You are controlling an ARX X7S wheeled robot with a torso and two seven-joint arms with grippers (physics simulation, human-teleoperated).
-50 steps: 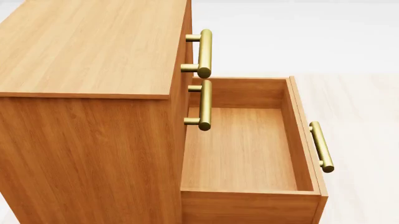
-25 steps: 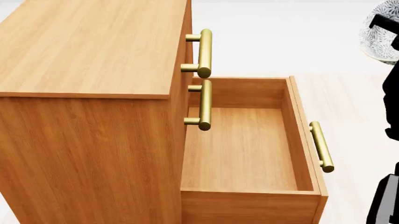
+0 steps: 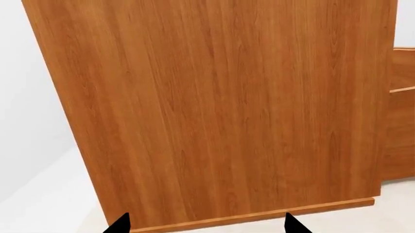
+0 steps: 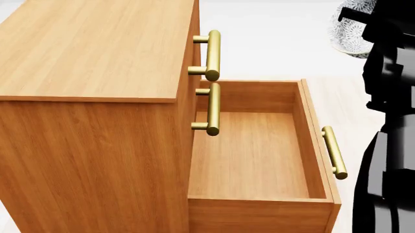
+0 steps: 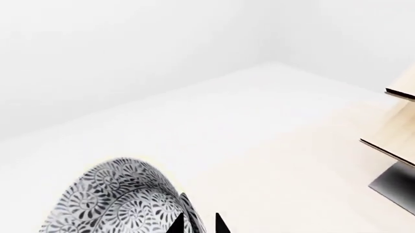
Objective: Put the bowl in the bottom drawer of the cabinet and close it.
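The orange-brown cabinet (image 4: pixel 97 48) fills the left of the head view. Its bottom drawer (image 4: pixel 246 160) is pulled out, and nothing lies inside. A brass bar handle (image 4: pixel 334 151) runs along the drawer front. The white bowl (image 4: pixel 347 39) with its grey-blue floral pattern hangs in the air at the upper right, beyond the drawer's far corner. My right gripper (image 5: pixel 198 225) is shut on the bowl (image 5: pixel 120 199), one fingertip on each side of its rim. My left gripper (image 3: pixel 205 225) is open, its tips wide apart, facing the cabinet's side panel (image 3: pixel 220 107).
The two upper drawers are closed, and their brass handles (image 4: pixel 213 54) (image 4: pixel 213 109) stick out over the open drawer's inner end. My black right arm (image 4: pixel 389 121) covers the head view's right edge. A pale rack (image 5: pixel 395 145) shows at the edge of the right wrist view. The floor is light.
The right arm has come into the head view from the right, carrying the bowl leftward toward the drawer. The cabinet and drawer have not moved.
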